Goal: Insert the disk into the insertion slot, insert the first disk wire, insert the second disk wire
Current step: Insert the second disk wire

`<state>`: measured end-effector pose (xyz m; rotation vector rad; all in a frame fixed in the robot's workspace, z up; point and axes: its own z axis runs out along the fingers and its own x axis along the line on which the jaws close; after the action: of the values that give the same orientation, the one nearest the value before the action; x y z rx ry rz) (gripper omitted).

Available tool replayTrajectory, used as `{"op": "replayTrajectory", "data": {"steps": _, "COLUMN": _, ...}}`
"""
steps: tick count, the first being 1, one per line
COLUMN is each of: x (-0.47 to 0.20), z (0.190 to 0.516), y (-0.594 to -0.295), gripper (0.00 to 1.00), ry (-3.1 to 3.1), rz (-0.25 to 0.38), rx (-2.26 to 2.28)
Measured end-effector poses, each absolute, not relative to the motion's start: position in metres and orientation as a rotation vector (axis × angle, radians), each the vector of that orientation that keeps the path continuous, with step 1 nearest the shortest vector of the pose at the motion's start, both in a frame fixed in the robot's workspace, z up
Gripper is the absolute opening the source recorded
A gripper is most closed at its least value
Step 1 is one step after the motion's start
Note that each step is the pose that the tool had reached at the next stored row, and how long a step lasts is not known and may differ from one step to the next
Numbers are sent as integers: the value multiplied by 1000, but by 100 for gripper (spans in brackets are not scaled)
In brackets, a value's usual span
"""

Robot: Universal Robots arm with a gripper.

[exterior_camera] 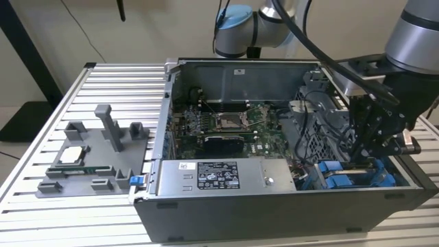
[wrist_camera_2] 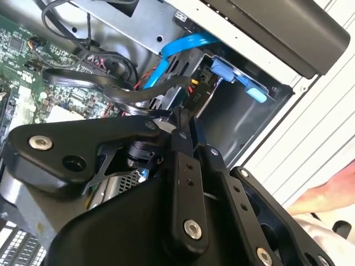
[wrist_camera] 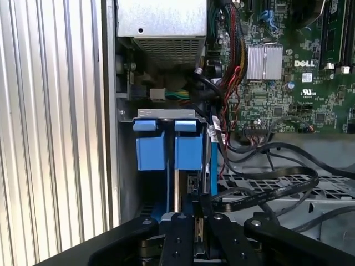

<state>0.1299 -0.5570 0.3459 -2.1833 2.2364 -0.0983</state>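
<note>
Hovering black end effector (wrist_camera: 195, 219), fingers pressed together on a thin dark cable end, I judge, over your blue-framed silver disk (wrist_camera: 176, 147) seated in the grey perforated-metal insertion slot (exterior_camera: 357, 177) near the bench's edge. Risk: slack black cables (wrist_camera: 277, 183) snagging, skewing the connector.

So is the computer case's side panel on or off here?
Off. In the exterior view the dark grey metal computer case lies open-topped, with its green motherboard and grey labelled power-supply box exposed.
</note>
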Motion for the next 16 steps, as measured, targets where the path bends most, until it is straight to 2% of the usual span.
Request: {"op": "replayTrajectory", "data": {"steps": 16, "x": 132, "z": 332, "y": -557, "gripper": 0, "ry": 2253, "rz": -99, "rx": -2168}}
